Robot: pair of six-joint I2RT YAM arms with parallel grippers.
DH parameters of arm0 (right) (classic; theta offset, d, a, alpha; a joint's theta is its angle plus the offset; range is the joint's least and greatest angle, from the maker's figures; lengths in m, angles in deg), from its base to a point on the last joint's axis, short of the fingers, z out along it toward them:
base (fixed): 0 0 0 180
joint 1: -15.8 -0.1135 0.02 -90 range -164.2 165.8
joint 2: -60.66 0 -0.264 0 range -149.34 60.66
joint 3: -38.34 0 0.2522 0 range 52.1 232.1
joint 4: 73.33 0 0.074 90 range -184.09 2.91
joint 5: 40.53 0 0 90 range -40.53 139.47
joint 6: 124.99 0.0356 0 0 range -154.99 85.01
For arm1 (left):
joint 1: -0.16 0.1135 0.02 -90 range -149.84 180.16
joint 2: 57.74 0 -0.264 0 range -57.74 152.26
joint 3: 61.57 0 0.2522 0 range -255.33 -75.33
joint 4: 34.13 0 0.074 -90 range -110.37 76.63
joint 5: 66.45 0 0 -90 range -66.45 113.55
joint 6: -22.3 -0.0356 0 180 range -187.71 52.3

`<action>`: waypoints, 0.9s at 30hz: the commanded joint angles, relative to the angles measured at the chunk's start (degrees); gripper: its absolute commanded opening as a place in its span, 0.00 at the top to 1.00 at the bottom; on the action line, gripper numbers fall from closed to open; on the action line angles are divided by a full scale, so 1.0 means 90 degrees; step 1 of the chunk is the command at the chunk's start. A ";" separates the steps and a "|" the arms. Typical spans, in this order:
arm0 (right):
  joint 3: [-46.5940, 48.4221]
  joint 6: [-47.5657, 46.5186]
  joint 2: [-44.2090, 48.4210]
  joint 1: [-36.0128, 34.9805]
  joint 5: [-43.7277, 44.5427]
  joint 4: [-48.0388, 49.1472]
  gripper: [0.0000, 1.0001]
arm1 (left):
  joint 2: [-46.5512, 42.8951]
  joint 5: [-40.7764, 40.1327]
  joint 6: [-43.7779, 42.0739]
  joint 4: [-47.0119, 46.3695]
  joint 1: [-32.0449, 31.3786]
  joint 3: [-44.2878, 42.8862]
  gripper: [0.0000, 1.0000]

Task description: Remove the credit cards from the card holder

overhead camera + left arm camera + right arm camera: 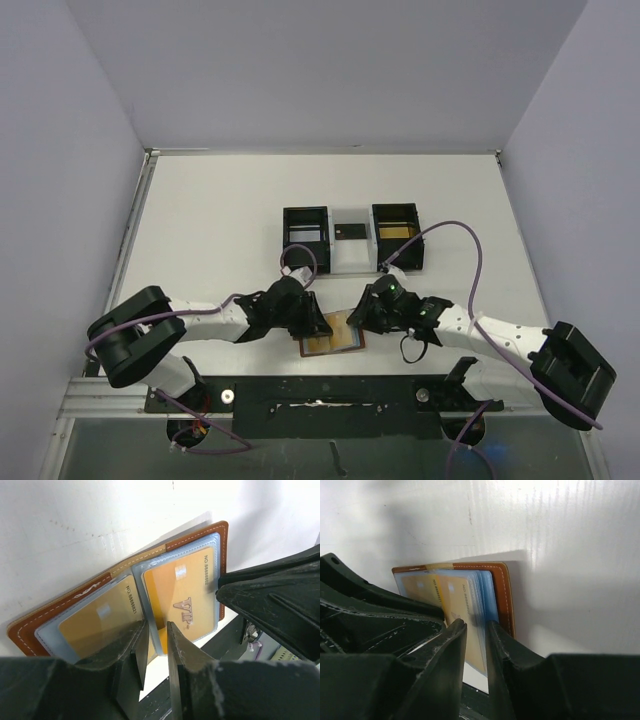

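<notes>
Brown card holder (335, 342) — open, edges between both jaws

White-and-black arms (215, 322), purple cables (452, 224)

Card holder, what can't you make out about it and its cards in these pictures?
Top view: the card holder is too small, and crowded by the left gripper and right gripper, to count cards.
Left wrist: the left gripper's fingers hide the near edges of the credit cards; a grip cannot be confirmed.
Right wrist: sleeves seen edge-on, partly behind the fingers; how many hold cards is unclear.
</notes>
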 commanded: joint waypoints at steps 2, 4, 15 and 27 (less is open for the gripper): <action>0.0656 -0.0532 -0.0101 0.0108 -0.0037 -0.0331 0.78 | -0.0059 -0.0203 0.0197 -0.0604 0.0118 0.0287 0.77; 0.0860 -0.0617 -0.0109 0.0109 0.0070 -0.0684 0.78 | -0.0091 -0.0205 0.0219 -0.0604 0.0163 0.0331 0.77; 0.1032 -0.0959 -0.0655 0.0102 -0.0569 -0.0370 0.82 | -0.0079 -0.0029 0.0256 -0.0834 0.0291 0.0388 0.77; 0.0553 -0.0598 -0.0821 0.0101 -0.0476 -0.0296 0.81 | 0.0061 0.0203 0.0428 -0.1249 0.0353 0.0603 0.77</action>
